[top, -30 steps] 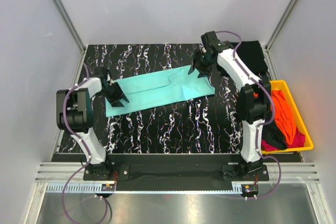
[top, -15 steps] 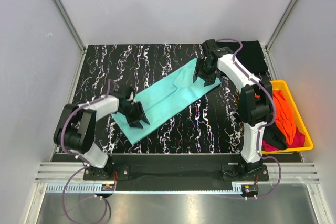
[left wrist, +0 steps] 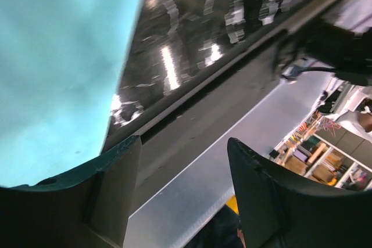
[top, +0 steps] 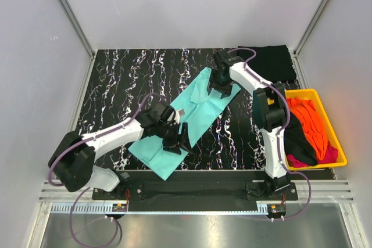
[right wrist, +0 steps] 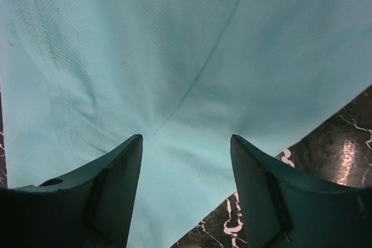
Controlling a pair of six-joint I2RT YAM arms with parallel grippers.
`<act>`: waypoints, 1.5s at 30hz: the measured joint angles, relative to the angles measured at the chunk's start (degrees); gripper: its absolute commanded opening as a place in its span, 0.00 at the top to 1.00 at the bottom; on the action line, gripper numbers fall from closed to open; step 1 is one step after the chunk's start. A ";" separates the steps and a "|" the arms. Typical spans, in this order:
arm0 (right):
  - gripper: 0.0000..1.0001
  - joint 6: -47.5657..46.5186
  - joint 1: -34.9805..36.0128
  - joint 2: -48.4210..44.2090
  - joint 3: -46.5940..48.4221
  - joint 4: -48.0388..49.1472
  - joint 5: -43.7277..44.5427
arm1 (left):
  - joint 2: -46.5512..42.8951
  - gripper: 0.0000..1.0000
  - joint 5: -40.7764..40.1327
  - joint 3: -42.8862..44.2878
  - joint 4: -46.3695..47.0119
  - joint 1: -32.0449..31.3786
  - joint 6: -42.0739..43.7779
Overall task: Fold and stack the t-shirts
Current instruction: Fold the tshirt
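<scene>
The light teal t-shirt, folded into a long strip, lies diagonally on the black marbled table. My left gripper is over its near end, by the table's front edge. In the left wrist view my left gripper is open with nothing between the jaws, and the teal cloth lies to the upper left. My right gripper is at the shirt's far end. In the right wrist view it is open just above the teal cloth. A folded black t-shirt lies at the back right.
A yellow bin at the right edge holds a bright orange t-shirt, a black one and a magenta one. The table's front edge and metal rail lie just in front of the left gripper.
The teal shirt has swung from lying across the table to a steep diagonal. My left gripper moved near and right with its end. My right gripper moved down.
</scene>
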 measured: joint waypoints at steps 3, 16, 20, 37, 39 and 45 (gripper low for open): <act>0.30 -0.11 1.42 1.44 0.92 0.70 1.16 | -3.41 0.33 -0.46 2.84 -0.33 0.24 1.51; 0.26 -7.21 3.28 21.11 30.82 -0.07 4.83 | 4.13 0.26 -15.37 15.19 -11.74 4.61 16.72; 0.19 -10.16 3.28 28.89 44.30 0.48 4.83 | 12.46 0.24 -19.65 17.14 -13.70 4.94 20.44; 0.10 -13.60 2.54 13.51 36.98 -0.50 2.86 | 22.32 0.26 -7.30 17.07 -8.85 5.31 15.93; 0.09 -13.62 2.16 10.29 36.39 -1.57 2.62 | 22.80 0.26 -3.91 16.52 -5.49 4.24 13.14; 0.00 -13.00 1.70 5.05 33.46 -6.78 2.01 | 23.17 0.26 1.53 14.21 4.04 2.21 4.98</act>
